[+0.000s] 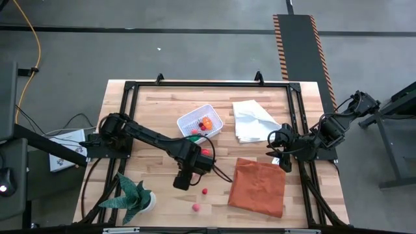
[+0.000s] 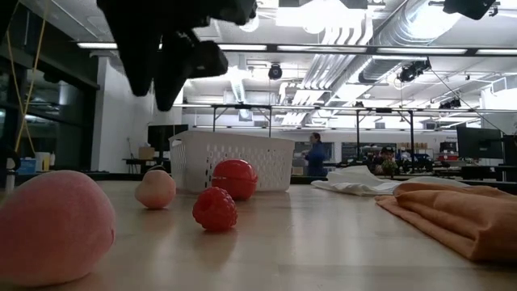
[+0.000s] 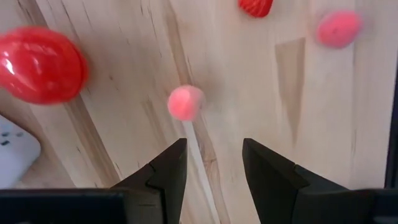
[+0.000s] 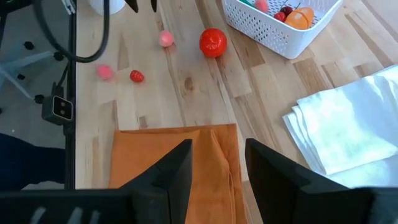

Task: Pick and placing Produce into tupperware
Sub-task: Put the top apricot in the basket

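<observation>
The white mesh tupperware (image 1: 190, 117) stands at the table's middle far side with orange and red produce inside (image 4: 297, 15). Loose produce rests on the wood: a big red ball (image 3: 40, 64), a small pink ball (image 3: 185, 102), a red berry (image 1: 205, 192) and another pink ball (image 1: 195, 207). My left gripper (image 3: 214, 155) hangs open above the table, pointing down, a little short of the small pink ball, with nothing between its fingers. It shows dark at the upper left of the low view (image 2: 161, 56). My right gripper (image 4: 217, 155) is open above the orange cloth at the right.
A folded white cloth (image 1: 255, 120) lies at the far right and an orange cloth (image 1: 258, 186) at the near right. A green spiky potted plant (image 1: 133, 198) stands at the near left corner. A black frame (image 1: 208, 83) runs along the table's edges.
</observation>
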`<move>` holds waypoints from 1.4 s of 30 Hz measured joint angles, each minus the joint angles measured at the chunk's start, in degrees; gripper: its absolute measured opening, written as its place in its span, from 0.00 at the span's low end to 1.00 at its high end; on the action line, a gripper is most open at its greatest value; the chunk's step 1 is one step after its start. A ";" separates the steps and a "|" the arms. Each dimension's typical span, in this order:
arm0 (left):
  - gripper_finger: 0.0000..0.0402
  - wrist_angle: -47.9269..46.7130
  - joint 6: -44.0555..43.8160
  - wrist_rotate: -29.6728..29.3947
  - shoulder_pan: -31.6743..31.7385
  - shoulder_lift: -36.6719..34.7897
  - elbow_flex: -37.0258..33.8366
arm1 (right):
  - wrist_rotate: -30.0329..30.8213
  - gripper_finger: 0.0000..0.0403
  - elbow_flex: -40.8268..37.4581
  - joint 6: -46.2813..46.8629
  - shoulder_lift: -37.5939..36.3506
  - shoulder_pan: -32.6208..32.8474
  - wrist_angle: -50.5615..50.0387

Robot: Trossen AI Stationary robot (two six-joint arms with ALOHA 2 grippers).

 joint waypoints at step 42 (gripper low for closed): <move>0.36 25.59 -8.03 -3.21 1.99 -26.32 -27.83 | 0.75 0.34 0.00 6.10 0.00 -0.04 -0.42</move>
